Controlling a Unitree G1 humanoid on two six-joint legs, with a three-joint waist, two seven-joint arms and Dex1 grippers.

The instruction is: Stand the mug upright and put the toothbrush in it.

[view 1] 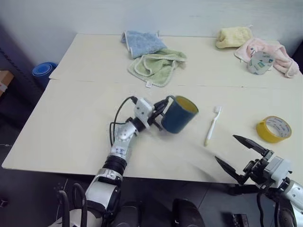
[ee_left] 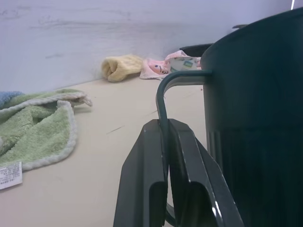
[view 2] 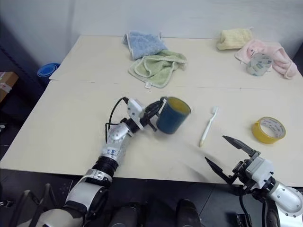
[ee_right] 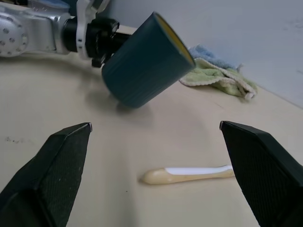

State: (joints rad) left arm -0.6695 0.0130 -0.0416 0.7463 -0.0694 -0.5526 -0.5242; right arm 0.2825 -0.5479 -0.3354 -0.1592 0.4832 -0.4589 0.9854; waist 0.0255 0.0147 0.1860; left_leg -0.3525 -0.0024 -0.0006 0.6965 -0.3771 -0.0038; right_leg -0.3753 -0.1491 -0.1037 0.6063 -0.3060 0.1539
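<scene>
The dark teal mug (view 1: 180, 116) with its yellow inside is at the table's middle, tilted with its mouth up and to the right. My left gripper (view 1: 161, 113) is shut on the mug's thin handle (ee_left: 163, 94), one finger (ee_left: 147, 179) on each side of it. In the right wrist view the mug (ee_right: 142, 66) leans just over the tabletop; I cannot tell if its base touches. The toothbrush (view 1: 213, 125) lies flat to the mug's right, bristle head away from me. My right gripper (view 1: 225, 147) is open near the table's front edge, short of the toothbrush (ee_right: 189, 174).
A yellow tape roll (view 1: 273, 128) lies at the right. Green (view 1: 158, 66) and blue (view 1: 142, 42) towels lie at the back middle; yellow (view 1: 233, 37) and pink (view 1: 279, 56) cloths at the back right. A blue object (view 1: 44, 70) sits on the floor to the left.
</scene>
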